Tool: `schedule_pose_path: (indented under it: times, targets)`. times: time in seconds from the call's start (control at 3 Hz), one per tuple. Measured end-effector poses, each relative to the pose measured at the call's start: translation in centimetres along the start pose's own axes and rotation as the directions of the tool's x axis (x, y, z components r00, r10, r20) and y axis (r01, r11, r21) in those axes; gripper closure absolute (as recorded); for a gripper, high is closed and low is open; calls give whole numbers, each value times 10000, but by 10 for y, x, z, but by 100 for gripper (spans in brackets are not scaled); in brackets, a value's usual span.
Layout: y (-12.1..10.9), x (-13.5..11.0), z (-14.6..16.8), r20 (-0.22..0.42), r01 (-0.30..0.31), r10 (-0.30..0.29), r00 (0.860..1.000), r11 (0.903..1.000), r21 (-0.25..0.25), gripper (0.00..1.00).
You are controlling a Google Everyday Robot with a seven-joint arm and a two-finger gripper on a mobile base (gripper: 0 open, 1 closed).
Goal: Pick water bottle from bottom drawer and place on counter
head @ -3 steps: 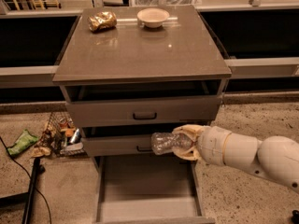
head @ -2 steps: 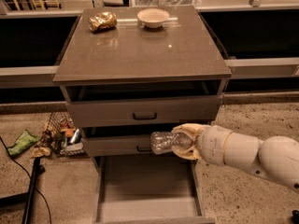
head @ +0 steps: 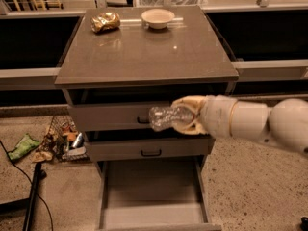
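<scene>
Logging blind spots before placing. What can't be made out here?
Camera view:
Water bottle: rear end hidden in the pincer, shut on it before the top drawer.
Bottom drawer: front cut off by the lower edge.
Top drawer's handle: partly behind the bottle.
Arm: cut off at the right edge.

Words to read: none anywhere.
Water bottle point(head: 166, 118): clear and crinkly, with no label that can be read.
Gripper point(head: 186, 117): in front of the two drawers with handles, under the counter's edge. Its fingers are closed around the water bottle. No letters on it.
Arm point(head: 260, 121): plain white, no marks.
Counter point(head: 144, 52): smooth top, no writing.
Gold bag point(head: 105, 21): shiny and crumpled. Any print is too small to tell.
Bowl point(head: 158, 18): plain.
Bottom drawer point(head: 151, 191): open, flat floor, no sign or number.
Litter on the floor point(head: 62, 141): colours show, but the print is too blurry to read.
</scene>
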State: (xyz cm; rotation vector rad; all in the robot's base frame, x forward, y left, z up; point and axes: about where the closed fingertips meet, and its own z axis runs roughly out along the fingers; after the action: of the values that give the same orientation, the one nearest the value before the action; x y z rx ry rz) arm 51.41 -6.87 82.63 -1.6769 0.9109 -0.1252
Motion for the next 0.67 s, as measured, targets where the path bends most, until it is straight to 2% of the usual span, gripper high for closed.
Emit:
schedule_pose_path:
  times: [0.33, 0.67]
  targets:
    - [-77, -12, -2, -231, 1259, -1264, 9917, 9918, -227, 100]
    - [-137, -35, 20, -479, 2749, -2804, 9587, 9566, -971, 100]
